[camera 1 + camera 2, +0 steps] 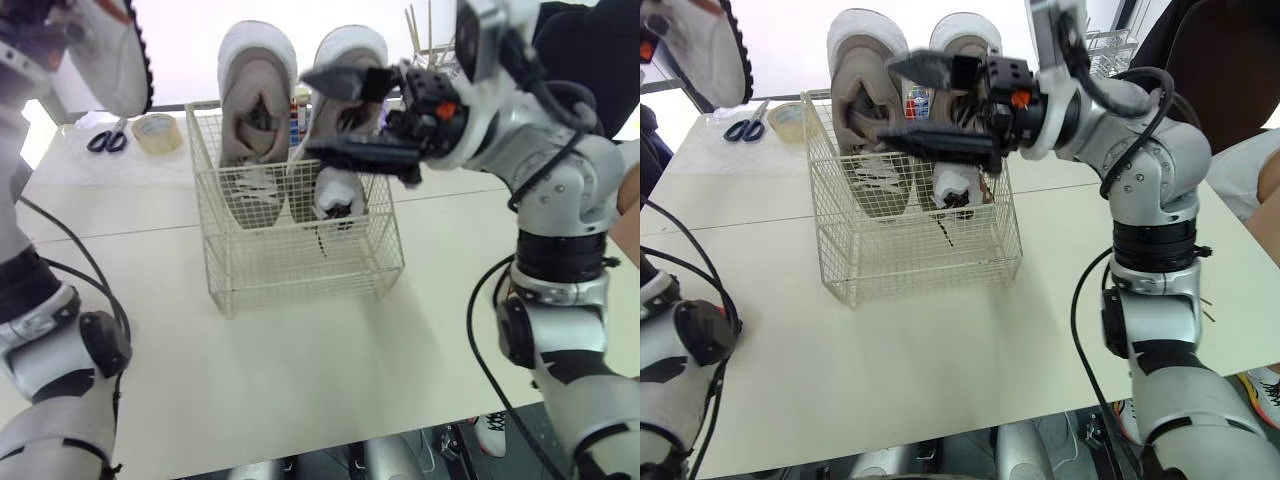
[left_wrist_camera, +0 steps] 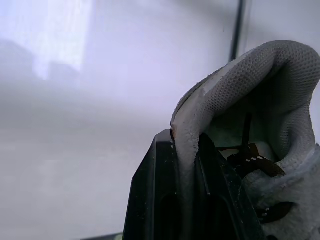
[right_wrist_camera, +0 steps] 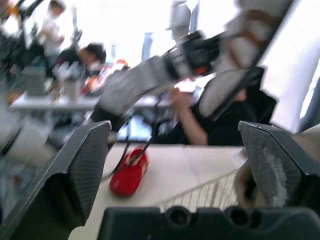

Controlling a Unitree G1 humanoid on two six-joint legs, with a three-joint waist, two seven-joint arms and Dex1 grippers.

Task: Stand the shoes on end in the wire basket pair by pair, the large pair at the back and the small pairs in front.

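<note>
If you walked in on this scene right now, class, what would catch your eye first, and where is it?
The wire basket on the table, with the large pair standing on end at its back and one small shoe in front. The right gripper hangs open just above the basket, and the left gripper, raised at the robot's far left, is clamped on the collar of a second small shoe.

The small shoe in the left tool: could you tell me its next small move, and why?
Probably carry the left tool's held shoe to the wire basket's free front-left spot: the large pair stands at back, one small shoe front-right; the open right tool hangs over the basket.
</note>
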